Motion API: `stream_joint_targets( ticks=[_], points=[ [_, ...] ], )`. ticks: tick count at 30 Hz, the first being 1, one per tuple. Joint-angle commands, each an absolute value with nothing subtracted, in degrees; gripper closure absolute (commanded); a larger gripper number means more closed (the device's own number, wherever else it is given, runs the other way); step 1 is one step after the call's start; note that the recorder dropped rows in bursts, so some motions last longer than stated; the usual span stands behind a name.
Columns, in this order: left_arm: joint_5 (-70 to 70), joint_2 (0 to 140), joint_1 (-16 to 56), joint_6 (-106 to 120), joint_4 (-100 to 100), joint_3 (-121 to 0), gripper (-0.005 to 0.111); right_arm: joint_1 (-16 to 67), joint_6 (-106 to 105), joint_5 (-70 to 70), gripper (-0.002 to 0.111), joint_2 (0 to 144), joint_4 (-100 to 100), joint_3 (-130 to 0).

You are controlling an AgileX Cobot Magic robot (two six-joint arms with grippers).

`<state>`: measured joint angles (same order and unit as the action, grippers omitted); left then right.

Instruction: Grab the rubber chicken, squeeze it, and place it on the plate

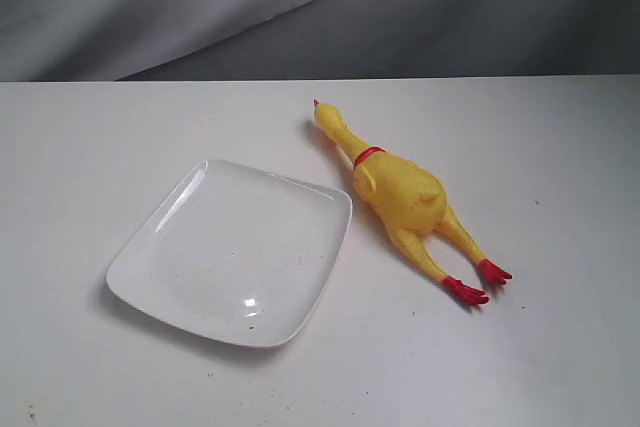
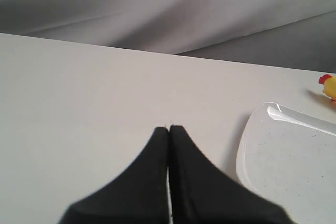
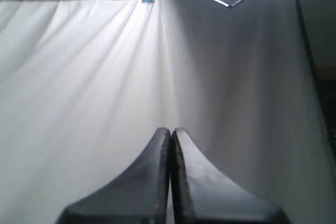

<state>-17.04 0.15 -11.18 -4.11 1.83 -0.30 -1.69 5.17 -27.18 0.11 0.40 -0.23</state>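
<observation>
Nothing is done yet. The rubber chicken [image 1: 401,199] is laid on the table [image 1: 560,357] just beside the plate [image 1: 215,257], touched by no gripper. All 3 steps are left. The left gripper [image 2: 169,128] and the right gripper [image 3: 171,129] are both pressed tight, tip to tip, with nothing held. Only the chicken's head is caught by the left wrist view; only cloth [image 3: 94,66] is shown in the right

No text, label, brand, number or sign is legible in any view. The rubber chicken [image 1: 405,197] and, at its 8 o'clock, the plate [image 1: 230,257] bear no readable markings.
</observation>
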Motion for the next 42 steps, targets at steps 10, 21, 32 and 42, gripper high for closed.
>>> stream_joint_targets(
  ticks=[10, 21, 32, 42],
  points=[
    [-16.74, 0.0, -11.36, -4.28, 2.31, 0.0, 0.106, -2.01, 31.33, -15.37, 0.108, 3.71, -8.03, -13.15],
    [-16.74, 0.0, -11.36, -4.28, 2.31, 0.0, 0.106, 6.14, 21.99, 12.67, 0.108, 33.44, -16.59, -39.57],
    [-16.74, 0.0, -11.36, -4.28, 2.31, 0.0, 0.106, 10.23, -11.84, 43.2, 0.108, 63.03, -8.21, -60.09],
    [-16.74, 0.0, -11.36, -4.28, 2.31, 0.0, 0.106, 10.23, -30.03, 38.87, 0.108, 85.53, 2.17, -61.25]
  ],
)
